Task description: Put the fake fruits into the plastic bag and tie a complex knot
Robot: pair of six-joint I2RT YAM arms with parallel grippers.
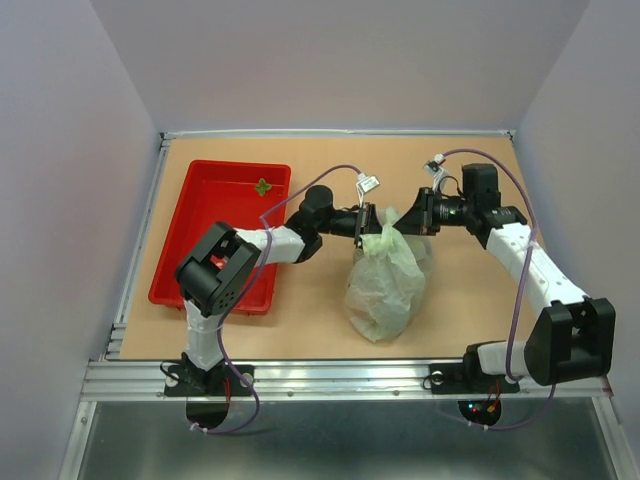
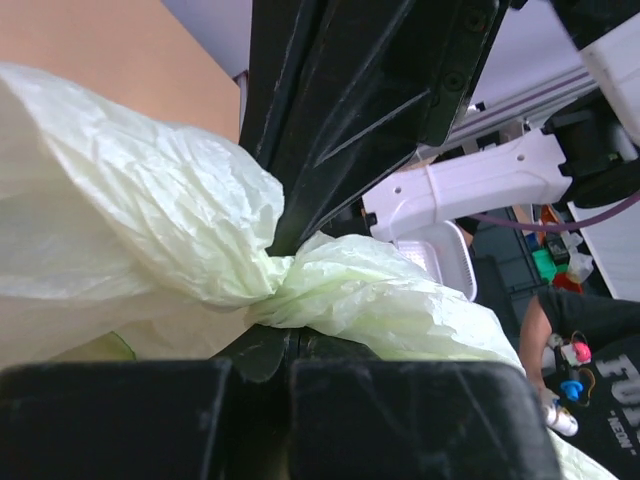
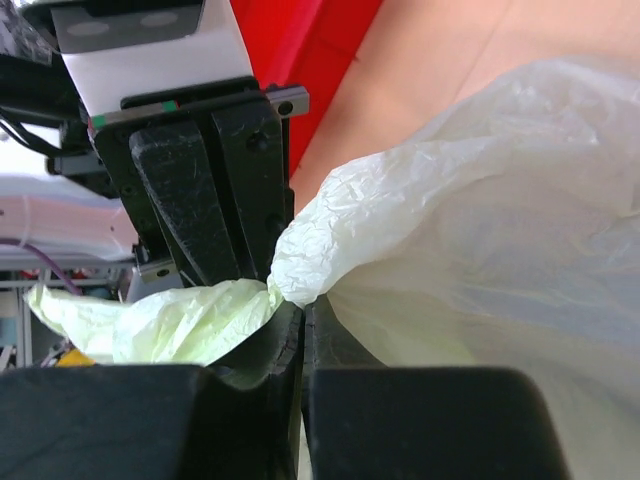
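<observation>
Left gripper (image 2: 287, 345), right gripper (image 3: 300, 322): both tight on twisted neck of plastic bag (image 1: 385, 285)

2 arms reach inward, left hand (image 1: 373, 227) and right hand (image 1: 408, 217) pinched shut.

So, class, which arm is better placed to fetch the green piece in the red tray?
Left, probably. The red tray with the green piece lies on its side; the right gripper is beyond the bag. Both grippers are shut on the bag, so the left gripper must let go first.
</observation>
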